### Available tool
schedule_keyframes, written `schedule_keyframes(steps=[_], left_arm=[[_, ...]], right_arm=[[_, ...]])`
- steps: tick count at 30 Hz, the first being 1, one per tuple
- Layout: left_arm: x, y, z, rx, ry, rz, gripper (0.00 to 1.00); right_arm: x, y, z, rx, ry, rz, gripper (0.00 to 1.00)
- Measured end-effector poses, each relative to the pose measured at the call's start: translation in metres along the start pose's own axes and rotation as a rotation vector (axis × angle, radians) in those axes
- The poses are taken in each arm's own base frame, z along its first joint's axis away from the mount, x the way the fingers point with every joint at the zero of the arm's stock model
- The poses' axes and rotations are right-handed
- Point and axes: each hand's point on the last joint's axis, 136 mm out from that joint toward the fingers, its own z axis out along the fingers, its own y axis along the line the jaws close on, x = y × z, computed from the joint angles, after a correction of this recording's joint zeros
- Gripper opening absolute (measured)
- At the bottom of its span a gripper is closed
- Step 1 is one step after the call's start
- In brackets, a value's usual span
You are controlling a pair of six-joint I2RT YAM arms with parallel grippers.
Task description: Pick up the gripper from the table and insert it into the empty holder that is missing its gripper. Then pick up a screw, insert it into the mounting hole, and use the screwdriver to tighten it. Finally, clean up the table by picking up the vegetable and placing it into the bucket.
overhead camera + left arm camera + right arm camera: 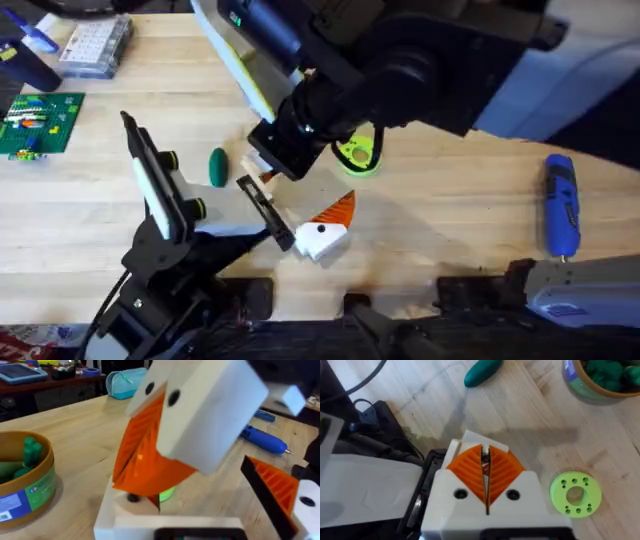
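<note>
- Overhead, the right gripper (268, 178) hangs over mid-table, its orange-ribbed pads (470, 467) pressed together on something small I cannot identify.
- Left gripper (325, 225): spread, beside it.
- Vegetable (217, 166) lies close by; a careless sweep could knock it.
- Screwdriver (561, 203) rests far right.

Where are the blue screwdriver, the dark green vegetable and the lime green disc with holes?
screwdriver (561, 205): overhead view, middle of its blue body.
vegetable (217, 166): overhead view, centre of the green oval.
lime green disc (575, 494): right wrist view, its face beside the centre hole.
</note>
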Motion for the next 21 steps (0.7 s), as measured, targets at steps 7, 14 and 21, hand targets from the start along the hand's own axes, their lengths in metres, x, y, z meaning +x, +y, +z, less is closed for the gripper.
schedule_keyframes(steps=[7,14,21], left_arm=[[0.0,0.0,0.0,0.0,0.0,-0.003,0.99],[0.0,0.0001,0.0,0.0,0.0,-0.005,0.99],[0.0001,0.0002,0.0,-0.001,0.0,-0.011,0.99]], right_arm=[[0.0003,0.0015,0.0001,-0.009,0.002,0.01,0.006],[0.0013,0.0025,0.0,-0.015,0.006,0.011,0.006],[0.0012,0.0042,0.0014,-0.026,0.008,0.011,0.006]])
